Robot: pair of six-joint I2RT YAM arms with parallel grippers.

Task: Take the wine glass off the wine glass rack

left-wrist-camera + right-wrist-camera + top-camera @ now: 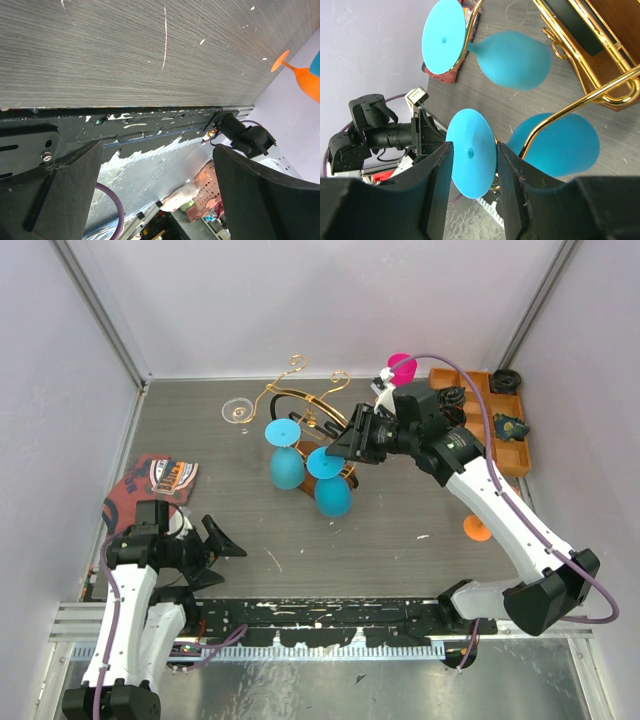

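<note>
top external: l arm low at left, r arm reaching in from right.
left gripper point(222, 543): spread wide, nothing in it, nr table point(380, 540) near edge.
patterned cloth point(150, 480): flat, just behind l arm.
clear glass point(238, 412): left of rack, at its wire curl.
wine glass rack point(300, 400): gold wire, wooden base, mid-table twd back.
second blue glass point(285, 460): hung on rack's left arm, bowl twd near side.
wine glass point(555, 145): blue, on rack, stem in gold wire, just right of the other.
right gripper point(474, 146): fingers either side of wine glass foot, right at its rim; can't tell if pinching.
pink glass point(400, 367): behind r wrist.
orange tray point(512, 462): far right.
orange glass point(477, 529): under r forearm.
</note>
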